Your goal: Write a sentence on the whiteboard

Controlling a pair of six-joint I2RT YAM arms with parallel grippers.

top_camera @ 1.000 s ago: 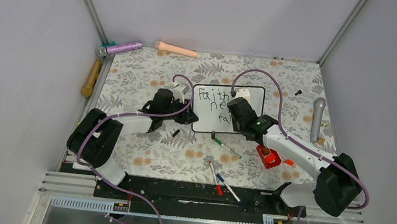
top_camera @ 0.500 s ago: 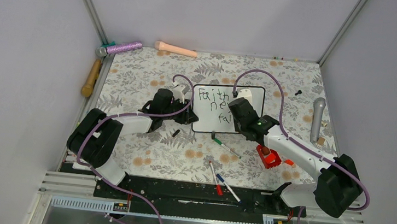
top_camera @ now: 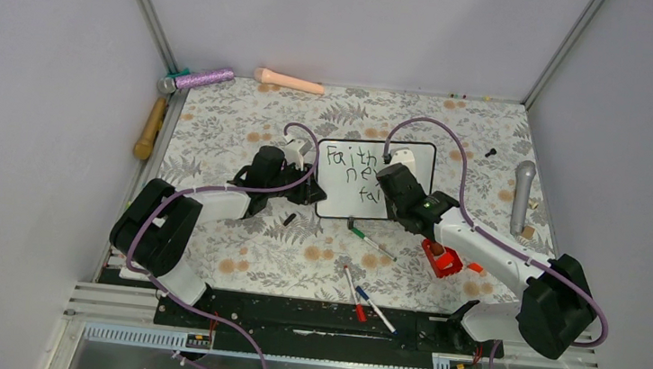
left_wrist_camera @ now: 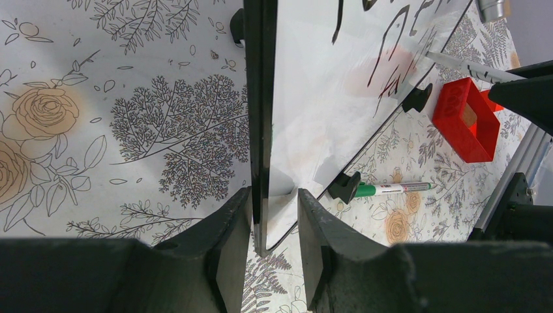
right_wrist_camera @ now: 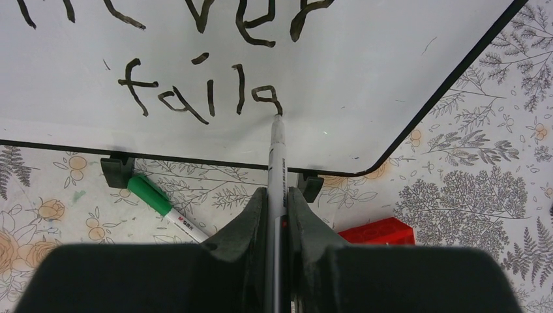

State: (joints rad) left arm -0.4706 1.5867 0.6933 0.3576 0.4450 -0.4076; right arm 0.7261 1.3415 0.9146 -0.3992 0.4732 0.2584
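The whiteboard [top_camera: 339, 199] stands on the flowered table, black-framed with two small black feet. The sentence [top_camera: 350, 159] runs over it in three lines of black handwriting; the bottom line [right_wrist_camera: 195, 98] reads "fai" plus a half-formed letter. My left gripper [top_camera: 309, 187] is shut on the whiteboard's [left_wrist_camera: 313, 98] left edge, the frame sitting between its fingers [left_wrist_camera: 274, 202]. My right gripper [right_wrist_camera: 277, 195] is shut on a grey marker [right_wrist_camera: 277, 156]. The marker's tip touches the whiteboard [right_wrist_camera: 365, 78] at the end of the bottom line.
A green-capped marker [top_camera: 372, 241] lies just in front of the board, with an open red box [top_camera: 441, 257] to its right. A red marker [top_camera: 354, 294] and a blue marker [top_camera: 374, 308] lie near the arm bases. A grey microphone [top_camera: 522, 194] lies at right, other props along the back and left edges.
My right gripper has crept slightly right along the bottom line with the marker. The left arm and the board have stayed put.
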